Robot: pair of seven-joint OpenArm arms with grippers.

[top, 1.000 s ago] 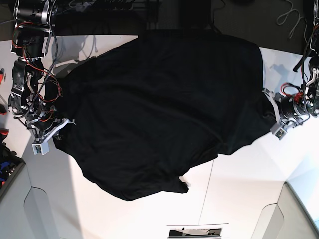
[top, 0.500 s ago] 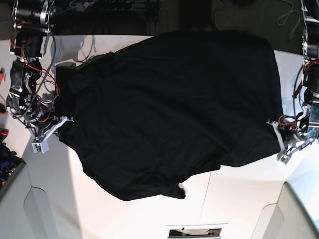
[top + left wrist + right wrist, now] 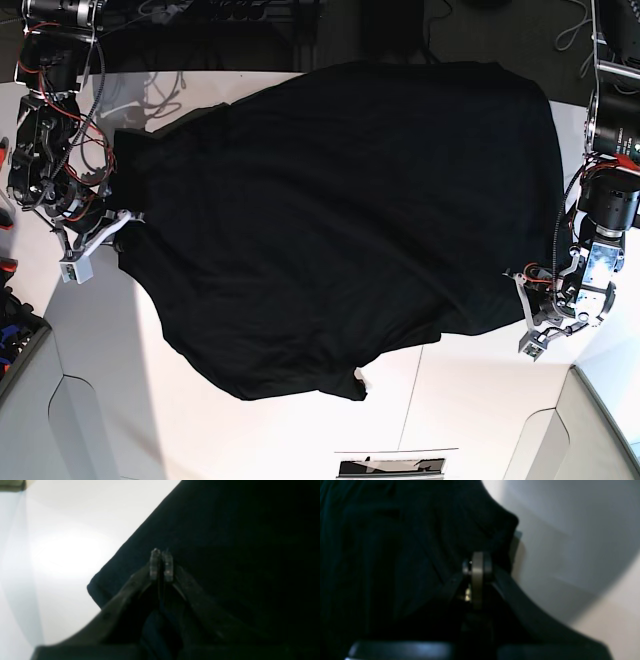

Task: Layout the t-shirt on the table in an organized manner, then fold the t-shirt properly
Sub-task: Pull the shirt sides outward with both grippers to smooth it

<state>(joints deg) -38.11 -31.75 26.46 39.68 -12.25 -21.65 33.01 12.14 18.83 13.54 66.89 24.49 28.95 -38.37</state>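
Observation:
The black t-shirt (image 3: 340, 210) lies spread over most of the white table (image 3: 470, 400), with a small pale tag (image 3: 361, 376) at its near edge. My left gripper (image 3: 521, 292) is at the shirt's near right corner. In the left wrist view the left gripper (image 3: 161, 555) is shut, with the t-shirt (image 3: 237, 542) pinched in its jaws. My right gripper (image 3: 128, 217) holds the shirt's left edge. The right wrist view shows the right gripper (image 3: 477, 561) shut on bunched t-shirt (image 3: 395, 542) fabric. No print shows.
A thin seam line (image 3: 424, 362) crosses the table near the front. A dark bin (image 3: 15, 345) sits at the left edge. Cables (image 3: 165, 90) lie at the back left. A small dark-and-white object (image 3: 390, 466) is at the bottom edge. The tabletop narrows at angled front corners.
My left gripper has carried the shirt's right corner toward the front and a little inward. My right gripper shifted slightly back with the left edge. The shirt lies more stretched out.

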